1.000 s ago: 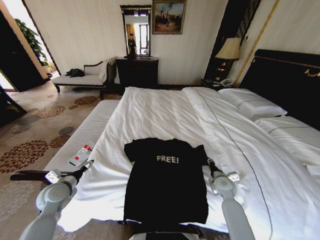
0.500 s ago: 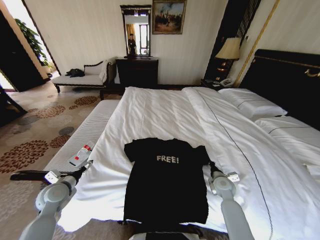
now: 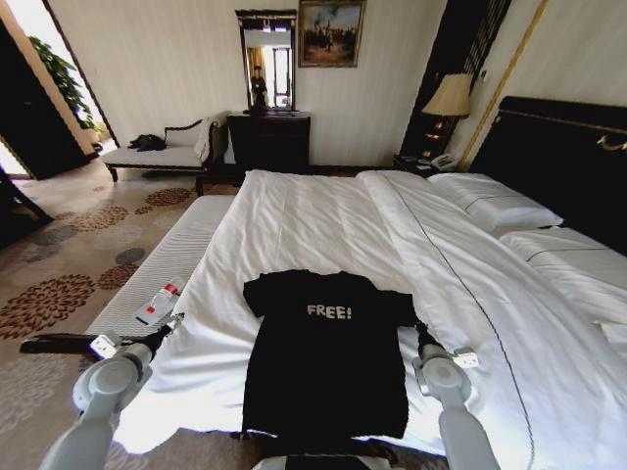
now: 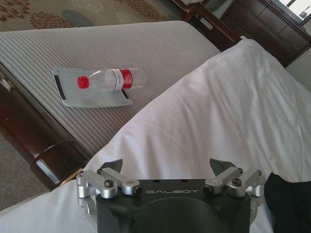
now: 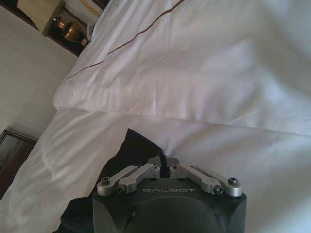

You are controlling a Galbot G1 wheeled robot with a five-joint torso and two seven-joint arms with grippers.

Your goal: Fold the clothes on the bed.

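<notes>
The clothes, one black T-shirt (image 3: 325,367) with white "FREE!" lettering, lie flat and face up at the near end of the bed (image 3: 323,225). My right gripper (image 3: 420,331) is at the shirt's right sleeve. In the right wrist view its fingers (image 5: 163,160) are shut on the black sleeve cloth (image 5: 130,151). My left gripper (image 3: 172,323) hovers over the white duvet off the shirt's left side. It is open with nothing between its fingers (image 4: 166,166), and a bit of the shirt (image 4: 291,199) shows beside it.
A grey striped bench (image 3: 167,264) runs along the bed's left side, holding a tray with a lying water bottle (image 4: 112,79). Pillows (image 3: 495,208) and a dark headboard stand at the far right. A chaise (image 3: 157,152) and dresser are against the back wall.
My right gripper has drawn back toward me and a little outward, and the shirt's right sleeve has stretched out with it. The left arm has barely moved.
</notes>
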